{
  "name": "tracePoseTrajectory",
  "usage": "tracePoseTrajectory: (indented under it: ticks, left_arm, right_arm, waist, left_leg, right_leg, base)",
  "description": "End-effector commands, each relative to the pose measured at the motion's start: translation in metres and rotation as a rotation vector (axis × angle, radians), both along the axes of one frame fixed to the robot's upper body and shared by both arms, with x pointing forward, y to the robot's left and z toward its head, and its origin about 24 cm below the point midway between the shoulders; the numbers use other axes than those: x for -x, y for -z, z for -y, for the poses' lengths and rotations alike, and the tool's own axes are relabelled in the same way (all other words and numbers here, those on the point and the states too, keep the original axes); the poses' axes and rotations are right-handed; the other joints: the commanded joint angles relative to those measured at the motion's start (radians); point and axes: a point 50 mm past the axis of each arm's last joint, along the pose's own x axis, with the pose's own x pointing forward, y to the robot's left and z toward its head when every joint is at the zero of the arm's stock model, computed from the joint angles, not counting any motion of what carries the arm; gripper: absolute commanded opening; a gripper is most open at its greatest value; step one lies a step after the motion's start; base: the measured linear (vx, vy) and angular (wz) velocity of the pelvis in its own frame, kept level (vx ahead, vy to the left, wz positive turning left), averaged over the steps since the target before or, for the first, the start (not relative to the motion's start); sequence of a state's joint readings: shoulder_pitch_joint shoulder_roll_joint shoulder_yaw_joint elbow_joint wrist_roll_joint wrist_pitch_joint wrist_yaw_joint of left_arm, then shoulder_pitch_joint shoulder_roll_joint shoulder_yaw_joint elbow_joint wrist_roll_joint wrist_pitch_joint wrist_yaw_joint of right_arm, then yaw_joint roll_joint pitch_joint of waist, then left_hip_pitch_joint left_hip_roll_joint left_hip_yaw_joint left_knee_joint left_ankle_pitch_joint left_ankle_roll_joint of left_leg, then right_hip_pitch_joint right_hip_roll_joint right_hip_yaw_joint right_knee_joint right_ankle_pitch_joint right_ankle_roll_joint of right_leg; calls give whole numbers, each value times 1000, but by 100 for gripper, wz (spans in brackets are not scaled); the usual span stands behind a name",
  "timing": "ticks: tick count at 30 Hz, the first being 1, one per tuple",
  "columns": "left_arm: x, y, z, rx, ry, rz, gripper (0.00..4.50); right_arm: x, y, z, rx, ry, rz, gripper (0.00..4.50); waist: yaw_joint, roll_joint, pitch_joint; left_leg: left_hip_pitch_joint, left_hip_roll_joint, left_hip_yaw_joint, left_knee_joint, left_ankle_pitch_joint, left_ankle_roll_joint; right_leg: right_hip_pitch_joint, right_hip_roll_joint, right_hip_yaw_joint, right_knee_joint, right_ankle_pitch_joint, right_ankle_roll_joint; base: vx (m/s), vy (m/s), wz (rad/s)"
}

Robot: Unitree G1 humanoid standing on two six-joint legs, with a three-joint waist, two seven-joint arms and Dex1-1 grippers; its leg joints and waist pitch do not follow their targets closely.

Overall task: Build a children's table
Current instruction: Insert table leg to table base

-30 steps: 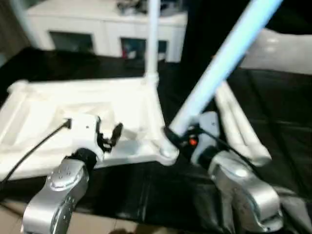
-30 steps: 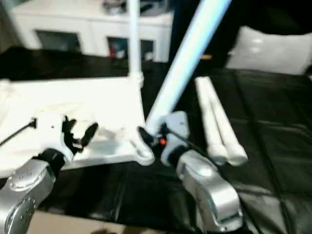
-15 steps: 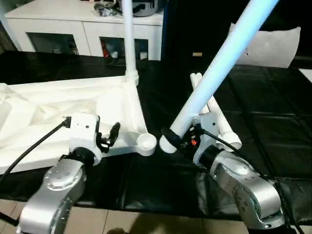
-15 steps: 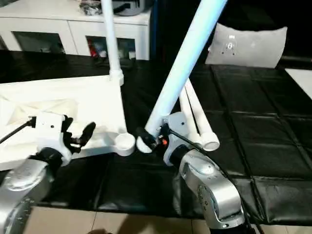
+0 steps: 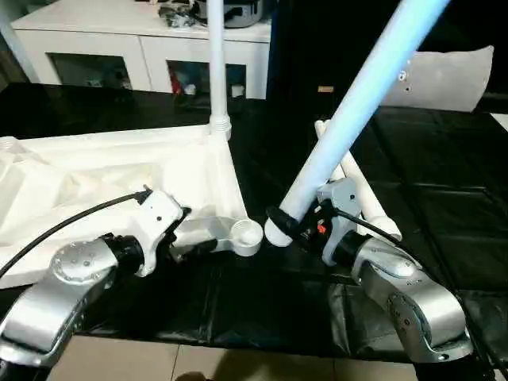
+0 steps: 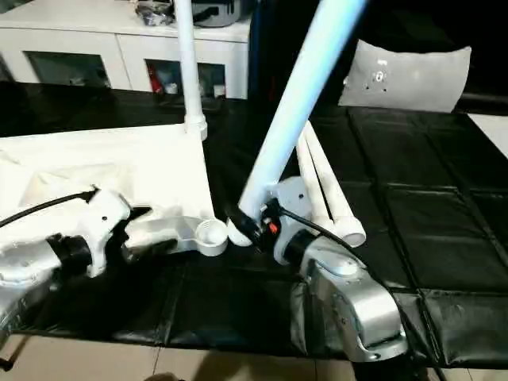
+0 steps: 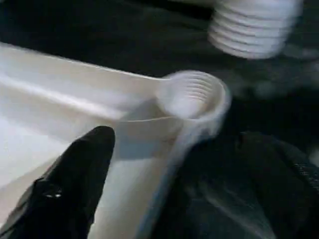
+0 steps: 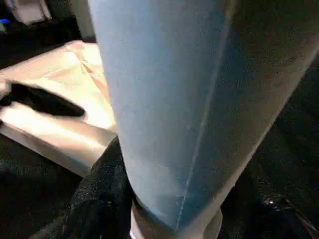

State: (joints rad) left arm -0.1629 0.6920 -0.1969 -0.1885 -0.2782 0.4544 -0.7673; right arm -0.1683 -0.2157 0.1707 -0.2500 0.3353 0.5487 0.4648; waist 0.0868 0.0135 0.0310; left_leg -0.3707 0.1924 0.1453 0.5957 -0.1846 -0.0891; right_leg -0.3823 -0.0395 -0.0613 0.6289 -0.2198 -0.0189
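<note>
The children's table top (image 5: 95, 171) lies upside down on the black cover, ribbed side up. One leg (image 5: 214, 55) stands upright in its far right corner. The near right corner socket (image 5: 248, 232) is empty, and it also appears as a threaded socket (image 7: 192, 92) in the left wrist view. My right gripper (image 5: 295, 226) is shut on a tilted leg (image 5: 357, 95), whose threaded end (image 5: 275, 232) hangs just right of that socket. My left gripper (image 5: 192, 232) is open and straddles the top's near rim beside the socket, one finger (image 7: 75, 184) inside the rim. Two more legs (image 5: 361, 194) lie on the cover.
A white cabinet with glass doors (image 5: 119, 48) stands behind the work. A flat white board (image 5: 448, 75) leans at the back right. The black padded cover (image 5: 444, 214) ends at a front edge (image 5: 238, 345) just below my forearms, with floor beyond.
My left gripper has dropped and turned level onto the top's near rim by the socket, and its fingers have spread wider. The right gripper still holds the tilted leg beside the socket.
</note>
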Motion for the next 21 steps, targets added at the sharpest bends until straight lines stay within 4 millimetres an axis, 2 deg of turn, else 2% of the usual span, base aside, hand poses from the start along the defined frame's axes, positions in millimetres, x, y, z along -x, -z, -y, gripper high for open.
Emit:
tracePoseTrajectory:
  ticks: [1,4,5,6,7,9,10,11,12,13,15,17,21]
  left_arm:
    - [-6,4,-5,-50,68,-17,411]
    - [-15,7,-11,-100,115,-39,399]
    - [-19,7,-12,-90,115,-49,399]
    - [-20,7,-12,-89,116,-50,371]
    - [-22,6,-13,-87,118,-52,364]
    - [-33,6,-15,-64,131,-64,364]
    - [-33,6,-15,-64,131,-64,359]
    - [-34,5,-15,-58,133,-68,344]
    - [-36,6,-15,-44,141,-80,327]
    - [-37,7,-14,-37,161,-98,319]
    - [-37,9,-13,-27,189,-135,312]
    - [-39,12,-10,-28,209,-157,281]
    - [-44,17,-9,-64,221,-163,277]
  right_arm:
    - [-2,-4,1,-11,-17,33,190]
    - [0,-4,2,-10,-31,33,190]
    - [1,-4,2,-13,-36,29,190]
    - [1,-4,2,-13,-37,28,190]
    - [1,-4,2,-14,-38,26,190]
    - [2,-3,2,-10,-48,20,190]
    - [2,-3,2,-10,-48,20,190]
    - [2,-3,2,-9,-49,20,190]
    - [2,-2,2,-9,-53,19,190]
    - [2,-2,2,-7,-58,19,190]
    - [2,-1,2,-2,-69,17,190]
    - [3,0,2,4,-79,15,190]
    - [4,1,0,14,-94,11,190]
  waist:
    - [-3,15,-42]
    - [-3,14,-43]
    - [-3,12,-41]
    - [-2,12,-42]
    - [-2,14,-43]
    - [-2,13,-41]
    - [2,15,-45]
    - [0,12,-44]
    - [0,10,-44]
    - [1,13,-44]
    - [0,12,-45]
    - [0,12,-45]
    - [1,12,-45]
  left_leg:
    - [13,27,-5,-78,-215,-33]
    - [16,28,-4,-79,-228,-33]
    - [15,28,-4,-81,-228,-34]
    - [17,28,-4,-79,-228,-36]
    - [17,30,-4,-80,-223,-36]
    - [17,28,-2,-79,-223,-32]
    - [22,30,-2,-77,-226,-36]
    - [12,30,-5,-80,-213,-38]
    - [13,30,-4,-80,-212,-37]
    - [16,30,-3,-78,-214,-35]
    - [16,31,-3,-78,-210,-32]
    - [15,32,-3,-78,-203,-31]
    - [15,33,-3,-78,-207,-29]
  right_leg:
    - [34,-83,57,-81,-153,-104]
    - [35,-85,60,-83,-183,-97]
    - [36,-85,58,-85,-188,-100]
    - [37,-87,59,-83,-189,-102]
    - [36,-87,59,-82,-178,-111]
    - [36,-87,58,-85,-183,-115]
    - [35,-89,60,-83,-184,-117]
    - [43,-91,58,-79,-165,-122]
    - [42,-90,58,-80,-165,-121]
    - [39,-91,59,-80,-171,-122]
    - [39,-92,59,-81,-171,-124]
    - [40,-92,59,-79,-157,-129]
    - [42,-93,59,-80,-159,-133]
  base:
    - [0,0,0]
    - [0,0,0]
    - [0,0,0]
    - [0,0,0]
    - [0,0,0]
    - [0,0,0]
    - [0,0,0]
    - [0,0,0]
    - [0,0,0]
    - [0,0,0]
    - [0,0,0]
    - [0,0,0]
    - [0,0,0]
